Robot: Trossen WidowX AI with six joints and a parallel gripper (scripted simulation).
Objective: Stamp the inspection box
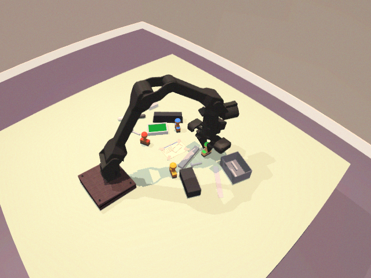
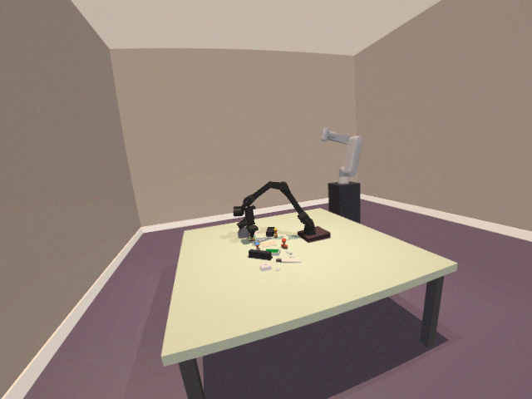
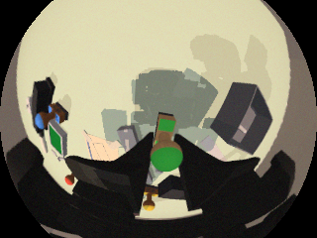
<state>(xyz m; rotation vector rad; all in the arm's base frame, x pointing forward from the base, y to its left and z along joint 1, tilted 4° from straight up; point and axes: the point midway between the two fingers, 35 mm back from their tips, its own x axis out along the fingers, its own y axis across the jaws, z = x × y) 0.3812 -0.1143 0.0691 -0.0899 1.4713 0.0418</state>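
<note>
My gripper (image 1: 207, 147) (image 3: 164, 137) is shut on the green-knobbed stamp (image 1: 206, 152) (image 3: 166, 157), which stands upright on the table. The ink pad (image 1: 157, 128) (image 2: 272, 251) (image 3: 55, 139) is green in a pale tray. The card (image 1: 173, 150) (image 3: 101, 149) lies between the pad and my gripper, with printed lines and a box outline; the print is too small to read. A red stamp (image 1: 144, 136) (image 2: 283, 242), a blue stamp (image 1: 177, 120) (image 3: 41, 120) and a yellow stamp (image 1: 173, 165) (image 3: 149, 204) stand around the card. No stamp's lettering is readable.
A grey open bin (image 1: 243, 176) (image 3: 233, 106) stands close to my gripper, with small pale pieces inside. A grey bar (image 1: 188, 157) lies between card and stamp. A black box (image 1: 190, 182) is near the yellow stamp; a long black block (image 1: 167, 116) is behind the pad.
</note>
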